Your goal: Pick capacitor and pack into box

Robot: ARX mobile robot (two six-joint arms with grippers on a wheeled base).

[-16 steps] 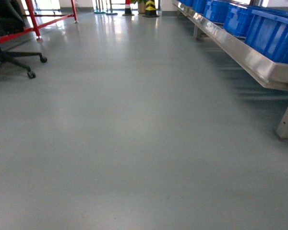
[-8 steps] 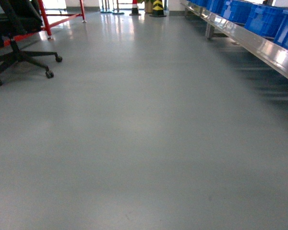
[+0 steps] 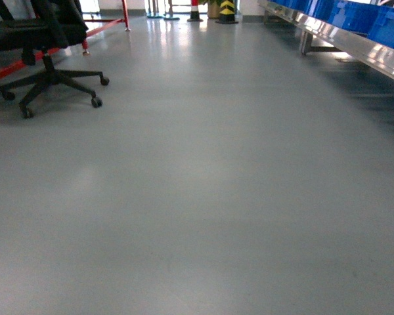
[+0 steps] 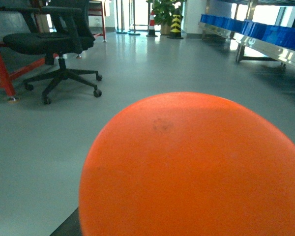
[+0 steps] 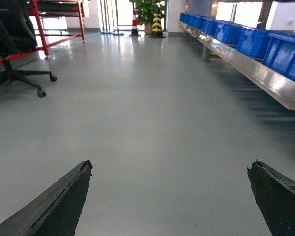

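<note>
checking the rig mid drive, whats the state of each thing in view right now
right gripper: open, fingers wide apart, nothing between them
left gripper: holding the orange capacitor that fills its wrist view
office chair: upright on its wheels, unoccupied
blue bins: lined up on the steel bench
traffic cone: upright
box: not in view

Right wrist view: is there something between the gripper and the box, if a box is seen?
No box shows in any view. Ahead of the open right gripper lies only bare floor; chair and blue bins stand aside.
</note>
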